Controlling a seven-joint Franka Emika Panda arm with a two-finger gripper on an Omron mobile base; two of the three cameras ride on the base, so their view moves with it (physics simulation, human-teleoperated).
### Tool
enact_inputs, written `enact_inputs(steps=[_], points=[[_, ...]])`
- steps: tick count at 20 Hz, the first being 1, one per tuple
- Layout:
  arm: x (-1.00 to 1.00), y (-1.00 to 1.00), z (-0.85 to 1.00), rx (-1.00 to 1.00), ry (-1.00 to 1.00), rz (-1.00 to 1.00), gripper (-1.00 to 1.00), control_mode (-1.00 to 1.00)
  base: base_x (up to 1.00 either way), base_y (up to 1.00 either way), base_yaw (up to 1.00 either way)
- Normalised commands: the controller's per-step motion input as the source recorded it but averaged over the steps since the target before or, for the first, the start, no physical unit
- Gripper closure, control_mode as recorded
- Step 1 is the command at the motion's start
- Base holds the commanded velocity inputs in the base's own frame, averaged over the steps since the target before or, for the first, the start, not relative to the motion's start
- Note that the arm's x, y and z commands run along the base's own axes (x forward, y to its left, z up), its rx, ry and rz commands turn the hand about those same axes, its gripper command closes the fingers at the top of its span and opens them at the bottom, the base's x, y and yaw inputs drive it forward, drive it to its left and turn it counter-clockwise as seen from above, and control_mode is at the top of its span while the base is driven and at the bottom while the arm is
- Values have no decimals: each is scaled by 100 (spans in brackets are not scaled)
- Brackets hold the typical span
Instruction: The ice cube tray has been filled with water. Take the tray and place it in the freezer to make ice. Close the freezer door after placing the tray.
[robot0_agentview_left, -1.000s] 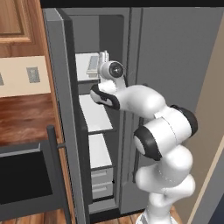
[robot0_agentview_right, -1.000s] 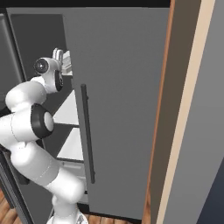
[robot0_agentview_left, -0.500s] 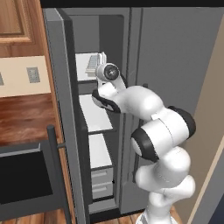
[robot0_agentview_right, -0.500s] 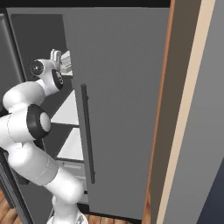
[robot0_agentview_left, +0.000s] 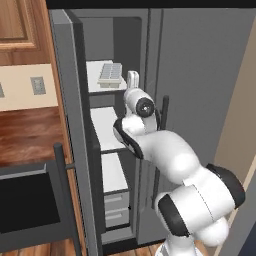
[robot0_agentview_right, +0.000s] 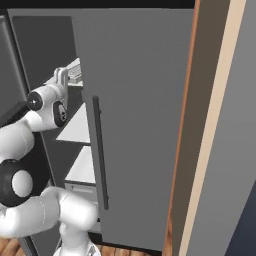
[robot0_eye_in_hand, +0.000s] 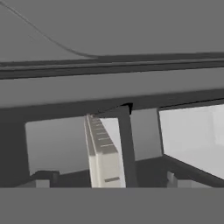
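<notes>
The ice cube tray (robot0_agentview_left: 110, 73) lies flat on the top shelf (robot0_agentview_left: 95, 85) inside the freezer (robot0_agentview_left: 107, 150), and the gripper (robot0_agentview_left: 132, 80) is just beside it on the right. You cannot tell how the jaws stand. The tray looks stiff and light, but the water spills easily, so hold it level by a long edge.

No text, label, brand, number or sign can be read anywhere.
</notes>
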Motion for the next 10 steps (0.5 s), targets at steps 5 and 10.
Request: enact_inputs(steps=[5,10], points=[[-100,-45,43,11,-8,1,-100,-100,0,0,0],[-100,-10,69,19,1,8,-100,-100,0,0,0]])
